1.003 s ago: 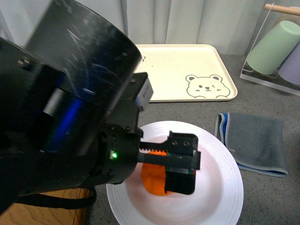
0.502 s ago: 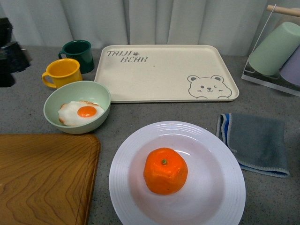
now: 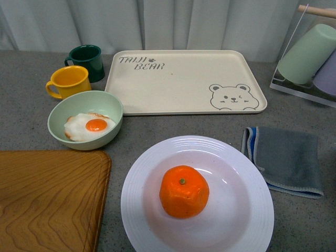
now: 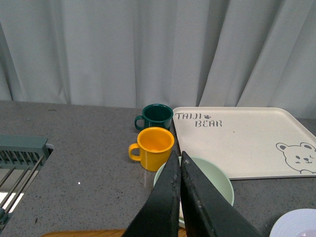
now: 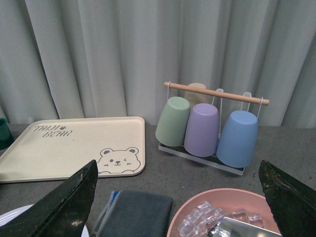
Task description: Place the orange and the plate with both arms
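Note:
The orange (image 3: 184, 191) sits in the middle of the white ridged plate (image 3: 247, 173) at the front of the table. No gripper shows in the front view. In the left wrist view my left gripper (image 4: 179, 157) is shut and empty, its black fingers pressed together above the pale green bowl (image 4: 217, 178); a sliver of the plate (image 4: 298, 224) shows at that view's corner. In the right wrist view my right gripper (image 5: 180, 180) is open and empty, fingers wide apart, above a grey cloth (image 5: 133, 212) and a pink bowl (image 5: 197, 205); the plate's edge (image 5: 10, 213) just shows.
A cream bear tray (image 3: 184, 81) lies behind the plate. A pale green bowl (image 3: 86, 119) with a fried egg, a yellow mug (image 3: 69, 81) and a dark green mug (image 3: 86, 59) stand at the left. A wooden board (image 3: 47, 199) lies front left. A grey cloth (image 3: 286, 157) and a cup rack (image 3: 310, 55) are at the right.
The left arm, which filled the front view with its gripper over the orange, has drawn away to the left and out of sight. The orange stays on the plate.

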You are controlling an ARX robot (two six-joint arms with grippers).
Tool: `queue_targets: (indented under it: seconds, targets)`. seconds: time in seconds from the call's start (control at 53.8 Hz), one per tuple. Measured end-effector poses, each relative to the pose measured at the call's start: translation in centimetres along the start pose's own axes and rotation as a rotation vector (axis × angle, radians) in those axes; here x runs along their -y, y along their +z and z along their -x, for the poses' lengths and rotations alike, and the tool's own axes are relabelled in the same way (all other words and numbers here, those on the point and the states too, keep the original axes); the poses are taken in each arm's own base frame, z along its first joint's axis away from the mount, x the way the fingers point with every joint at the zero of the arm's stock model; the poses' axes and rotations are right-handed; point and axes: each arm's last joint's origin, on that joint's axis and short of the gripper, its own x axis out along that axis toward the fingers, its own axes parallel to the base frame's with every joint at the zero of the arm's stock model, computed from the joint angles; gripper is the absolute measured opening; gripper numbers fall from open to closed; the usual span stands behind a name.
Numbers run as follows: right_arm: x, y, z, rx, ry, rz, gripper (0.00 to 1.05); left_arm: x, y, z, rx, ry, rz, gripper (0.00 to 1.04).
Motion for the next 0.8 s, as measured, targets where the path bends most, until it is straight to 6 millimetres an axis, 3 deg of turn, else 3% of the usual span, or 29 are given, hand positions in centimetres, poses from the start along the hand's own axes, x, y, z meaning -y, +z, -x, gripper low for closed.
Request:
queue_targets:
  seconds: [0.316,0.799]
  targets:
    - [0.0,0.0,0.0,0.0,0.0,0.0,0.95,-1.6,0.5,1.6,0.016,0.014,0.001,0.04]
    - [0.0,0.0,0.0,0.0,0.0,0.0,0.95,-1.7,0.9,3.4,0.03,0.004,0.0,0.04]
